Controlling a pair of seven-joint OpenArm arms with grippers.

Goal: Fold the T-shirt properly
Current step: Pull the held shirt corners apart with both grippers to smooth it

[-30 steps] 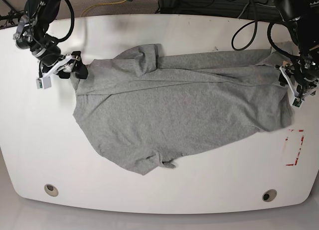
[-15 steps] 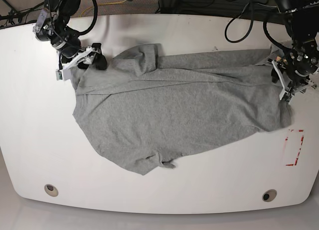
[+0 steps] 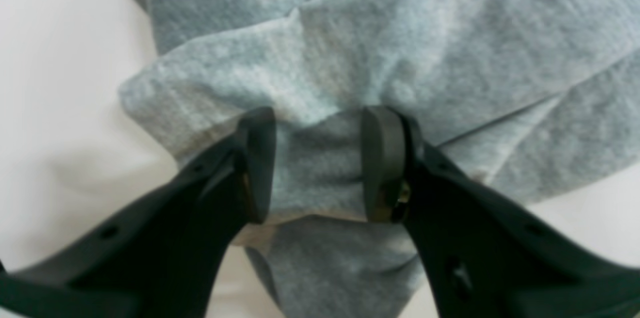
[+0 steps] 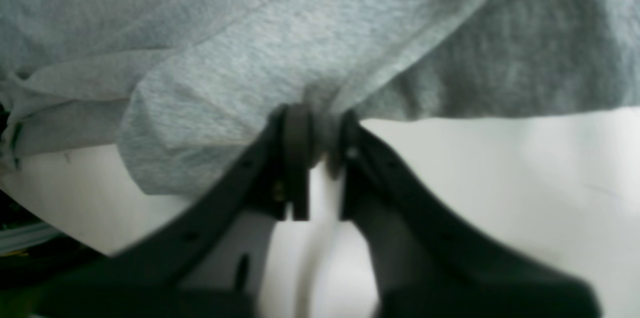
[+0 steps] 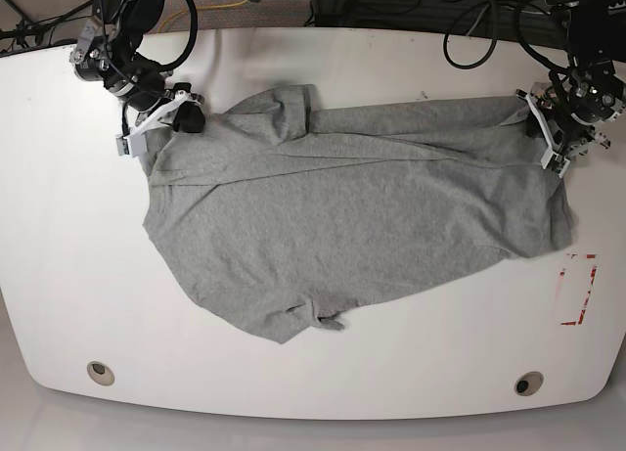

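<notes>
White table under me, rounded corners, a round grommet near each front corner and a red-edged marking by the edge on my left-arm side. Beyond the far edge, dark floor with tangled cables and a yellow cord.

The T-shirt sprawls grey across the middle of the table, reaching from one far corner region to the other, one sleeve bunched toward the front edge.

Hard to read: both wrist views are soft and blurred, and in the base view my arms run off the top of the picture. The neck tag I cannot make out.

My right gripper is pinched nearly closed, a ridge of shirt edge squeezed between its tips. My left gripper stands about half open, a fold of grey cloth lying between the pads, gaps visible on both sides; whether it truly grips, I cannot tell.

Compared with a second ago: my right gripper was beside the shirt's corner with fingers spread wide, and now it sits on the fabric at the far edge, clamped. My left gripper has slid from the shirt's side edge up toward its far corner, and its fingers have narrowed. The shirt itself lies much as it did.
</notes>
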